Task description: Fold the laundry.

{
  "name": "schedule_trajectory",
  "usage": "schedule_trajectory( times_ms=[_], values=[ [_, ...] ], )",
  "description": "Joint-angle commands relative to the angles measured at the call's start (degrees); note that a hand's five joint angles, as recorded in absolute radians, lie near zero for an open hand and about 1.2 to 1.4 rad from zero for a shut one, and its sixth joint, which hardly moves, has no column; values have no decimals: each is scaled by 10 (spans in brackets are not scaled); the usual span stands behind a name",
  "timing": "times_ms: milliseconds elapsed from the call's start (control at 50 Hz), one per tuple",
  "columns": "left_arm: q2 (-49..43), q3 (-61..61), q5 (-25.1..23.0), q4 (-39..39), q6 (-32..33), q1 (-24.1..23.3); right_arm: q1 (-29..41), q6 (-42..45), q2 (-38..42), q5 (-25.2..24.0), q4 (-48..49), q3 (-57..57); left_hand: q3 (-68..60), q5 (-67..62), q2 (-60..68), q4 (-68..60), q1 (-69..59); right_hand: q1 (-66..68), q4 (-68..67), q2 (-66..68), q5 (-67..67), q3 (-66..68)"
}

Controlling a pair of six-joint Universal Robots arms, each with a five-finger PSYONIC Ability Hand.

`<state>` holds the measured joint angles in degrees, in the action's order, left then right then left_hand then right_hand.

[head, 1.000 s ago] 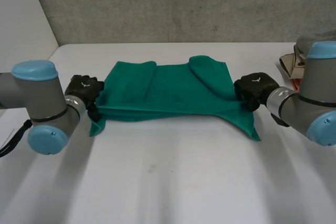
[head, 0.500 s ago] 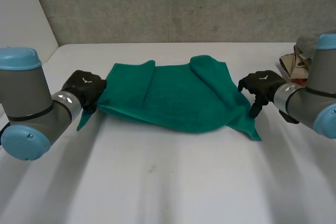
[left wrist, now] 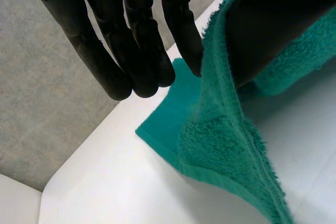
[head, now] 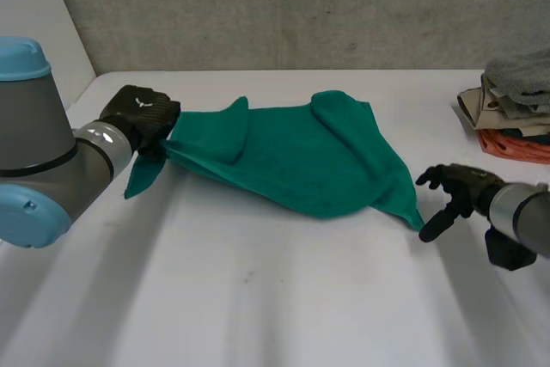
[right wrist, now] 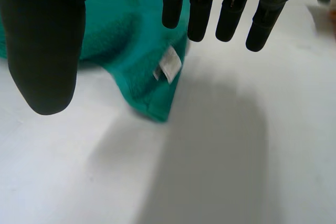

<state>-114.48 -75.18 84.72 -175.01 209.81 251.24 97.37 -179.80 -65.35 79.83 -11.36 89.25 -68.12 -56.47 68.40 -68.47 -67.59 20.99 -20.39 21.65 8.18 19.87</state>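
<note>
**Green towel held at one end, fold hardly begun**

The green towel (head: 301,161) lies spread across the far middle of the white table (head: 258,298); it is bumpy, with two flaps turned over along its far side. The left hand (head: 137,118) has the towel's left end pinched between its thumb and fingers and holds it up off the table; a small tail of cloth hangs down below the hand. The right hand (head: 464,186) is on the right side, just beside the towel's near right corner (head: 412,212) but not touching it; its fingers are spread wide and it holds nothing. A little white label (right wrist: 168,69) shows on that corner. A pile of other clothes (head: 511,109) sits at the far right edge of the table.

I think the job is near its start; the towel is not flat and no neat fold is made yet. It looks like the towel has to be laid smooth, then folded over, perhaps more than once.
</note>
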Motion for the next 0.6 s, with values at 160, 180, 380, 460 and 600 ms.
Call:
schedule_trajectory(
  times_ms=[160, 180, 380, 460, 600],
  values=[
    [6, 9, 1, 4, -12, -1, 32, -79, 85, 105, 103, -24, -119, -135, 116, -115, -124, -49, 43, -56, -21, -38],
    [5, 8, 1, 4, -12, -1, 40, -78, 94, 110, 102, -33, -119, -135, 116, -115, -124, -44, 38, -51, -16, -33],
    [8, 10, 3, 4, -24, 2, 70, -79, 123, 116, 101, -68, -119, -135, 116, -115, -124, -4, -2, -10, 24, 7],
    [8, 10, 3, 4, -25, 3, 76, -83, 121, 117, 101, -69, -119, -135, 116, -115, -124, -4, -2, -10, 24, 7],
    [8, 9, 3, 4, -25, 2, 77, -84, 123, 117, 105, -70, -119, -135, 116, -115, -124, 4, -10, -2, 33, 16]
  ],
)
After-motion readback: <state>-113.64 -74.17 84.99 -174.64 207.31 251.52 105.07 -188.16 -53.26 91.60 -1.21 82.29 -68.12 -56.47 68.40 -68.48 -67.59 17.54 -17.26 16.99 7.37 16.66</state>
